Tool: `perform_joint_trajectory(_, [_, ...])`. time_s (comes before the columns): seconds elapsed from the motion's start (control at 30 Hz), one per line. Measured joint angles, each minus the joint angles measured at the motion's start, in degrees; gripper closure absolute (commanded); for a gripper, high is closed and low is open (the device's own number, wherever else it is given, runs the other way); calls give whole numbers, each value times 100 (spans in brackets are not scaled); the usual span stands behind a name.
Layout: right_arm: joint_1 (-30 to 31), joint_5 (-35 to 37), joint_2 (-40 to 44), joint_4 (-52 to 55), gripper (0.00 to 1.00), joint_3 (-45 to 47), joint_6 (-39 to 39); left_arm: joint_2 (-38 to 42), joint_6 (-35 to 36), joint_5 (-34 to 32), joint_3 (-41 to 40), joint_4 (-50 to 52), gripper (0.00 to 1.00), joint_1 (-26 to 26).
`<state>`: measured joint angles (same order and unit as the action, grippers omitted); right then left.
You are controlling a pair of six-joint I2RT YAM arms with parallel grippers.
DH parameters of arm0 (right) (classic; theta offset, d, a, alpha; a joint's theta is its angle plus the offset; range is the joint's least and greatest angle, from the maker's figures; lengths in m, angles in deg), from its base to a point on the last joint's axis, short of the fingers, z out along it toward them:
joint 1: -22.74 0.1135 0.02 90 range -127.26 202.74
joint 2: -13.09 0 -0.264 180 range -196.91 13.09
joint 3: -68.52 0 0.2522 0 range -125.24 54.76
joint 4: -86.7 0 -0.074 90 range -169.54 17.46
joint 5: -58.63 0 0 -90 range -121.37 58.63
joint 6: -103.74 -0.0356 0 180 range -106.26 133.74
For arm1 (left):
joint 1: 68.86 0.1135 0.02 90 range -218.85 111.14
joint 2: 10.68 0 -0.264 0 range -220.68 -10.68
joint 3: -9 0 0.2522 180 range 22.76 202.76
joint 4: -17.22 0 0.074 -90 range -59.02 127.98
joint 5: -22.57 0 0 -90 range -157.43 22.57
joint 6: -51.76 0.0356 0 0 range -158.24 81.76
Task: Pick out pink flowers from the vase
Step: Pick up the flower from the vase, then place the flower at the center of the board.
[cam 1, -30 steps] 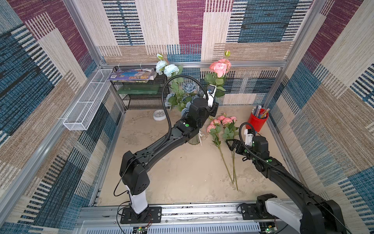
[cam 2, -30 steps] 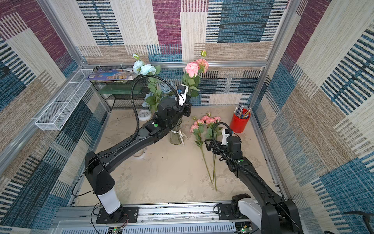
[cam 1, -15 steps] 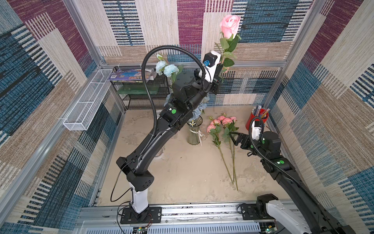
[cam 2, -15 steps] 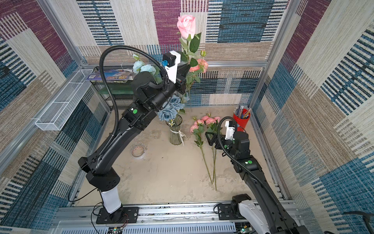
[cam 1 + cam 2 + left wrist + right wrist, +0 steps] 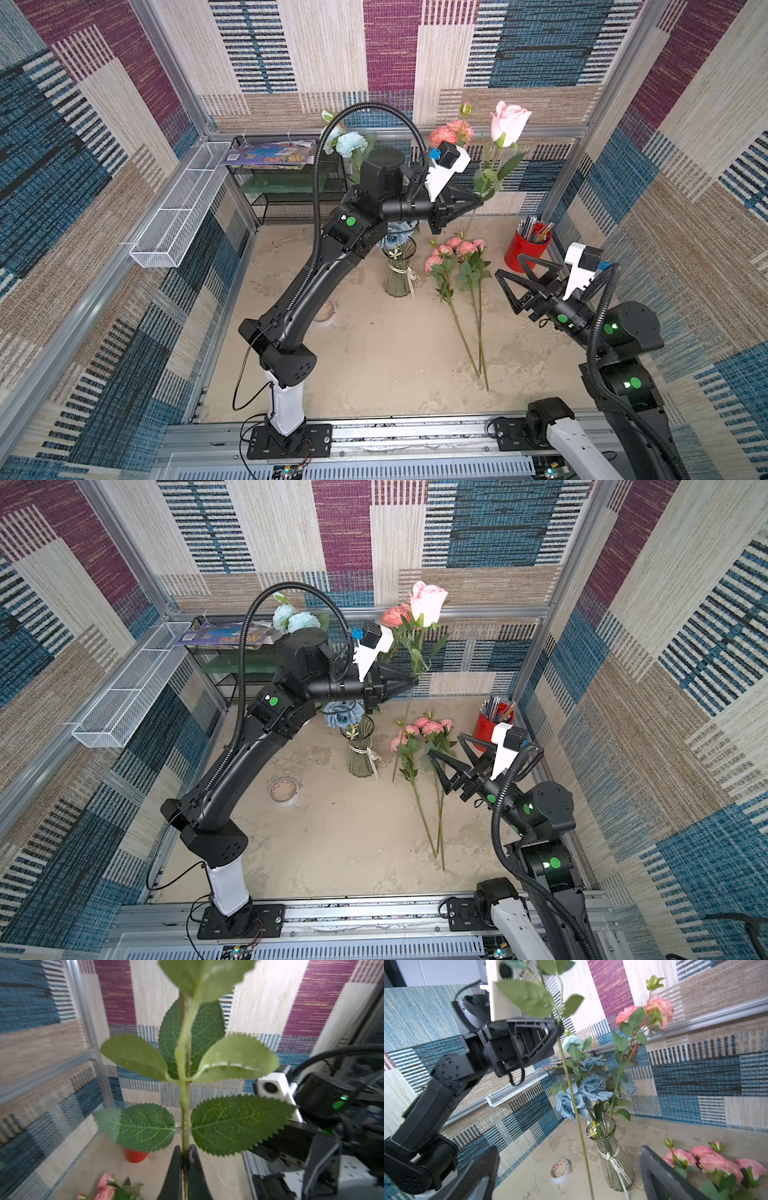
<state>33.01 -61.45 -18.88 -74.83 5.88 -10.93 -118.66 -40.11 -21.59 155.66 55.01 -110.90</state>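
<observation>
Left gripper (image 5: pixel 478 198) pinches a pink rose (image 5: pixel 508 121) stem above the vase (image 5: pixel 398 272).

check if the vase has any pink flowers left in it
Yes, in the right wrist view a pink-peach bloom stands on a stem rising from the vase among blue roses.

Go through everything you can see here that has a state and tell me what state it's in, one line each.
Left gripper: shut on the stem of the pale pink rose.
Pale pink rose: lifted clear of the vase, upright.
Right gripper: open, holding nothing.
Clear ribbed glass vase: upright, holding dusty-blue roses and one peach-pink stem.
Pink flower stems on the table: lying flat.
Red pencil cup: upright, full of pencils.
</observation>
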Motion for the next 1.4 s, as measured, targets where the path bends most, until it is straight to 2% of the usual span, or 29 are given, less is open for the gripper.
perform_joint_trajectory(0.2, [46,-286,-544,-101,20,-9,-192,28,-951,1215,-1021,-601,100,17])
perform_joint_trajectory(0.33, [144,-439,-789,-254,29,87,-341,26,-1495,1596,-1434,-1191,100,2])
perform_joint_trajectory(0.43, [306,-562,-1023,-492,38,140,-442,-15,-1720,1725,-1554,-1460,100,2])
perform_joint_trajectory(0.53, [627,-570,-1231,-520,54,173,-479,-81,-1878,1766,-1576,-1661,100,2])
perform_joint_trajectory(0.67, [979,-501,-1325,-588,69,173,-457,-173,-2028,1797,-1578,-1805,100,2])
perform_joint_trajectory(0.83, [1156,-365,-1349,-614,83,175,-417,-225,-2162,1836,-1602,-1832,100,2])
perform_joint_trajectory(0.93, [1226,-304,-1381,-610,94,175,-387,-227,-2258,1904,-1659,-1873,100,2])
perform_joint_trajectory(1.07, [1246,-184,-1408,-507,100,175,-352,-205,-2345,1941,-1777,-2033,100,2])
perform_joint_trajectory(1.23, [1261,-116,-1377,-483,100,179,-289,-149,-2365,1912,-1838,-2076,100,2])
perform_joint_trajectory(1.27, [1261,-114,-1375,-483,100,181,-289,-146,-2365,1902,-1840,-2076,87,2])
perform_joint_trajectory(1.4, [1261,-68,-1370,-446,100,181,-208,-127,-2369,1867,-1847,-2070,13,33])
